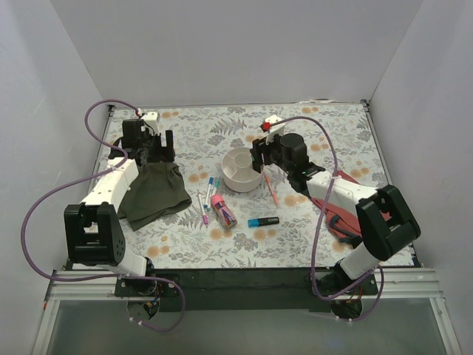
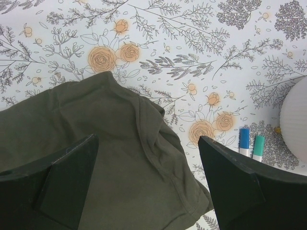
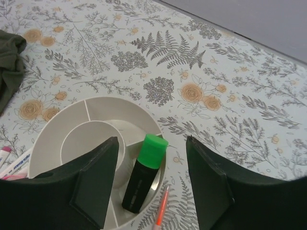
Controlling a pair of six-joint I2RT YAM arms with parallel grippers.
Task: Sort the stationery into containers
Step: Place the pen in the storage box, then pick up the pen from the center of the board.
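The right gripper has its fingers apart on either side of a green highlighter, which leans untouched in the bowl at lower centre. The left gripper, fingers also apart, hangs over the dark cloth. By my reckoning one item is sorted. The thin pens, pink tube, blue highlighter and orange pen are left mid-frame.

The bowl looks smooth matt plastic, the olive cloth soft creased fabric, the highlighter perhaps glossy plastic.

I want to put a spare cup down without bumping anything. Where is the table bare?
Bare: the far table strip behind the bowl; the far right corner; the near edge below the blue highlighter. Crowded: between the olive cloth and the bowl, where pens and a pink tube lie.
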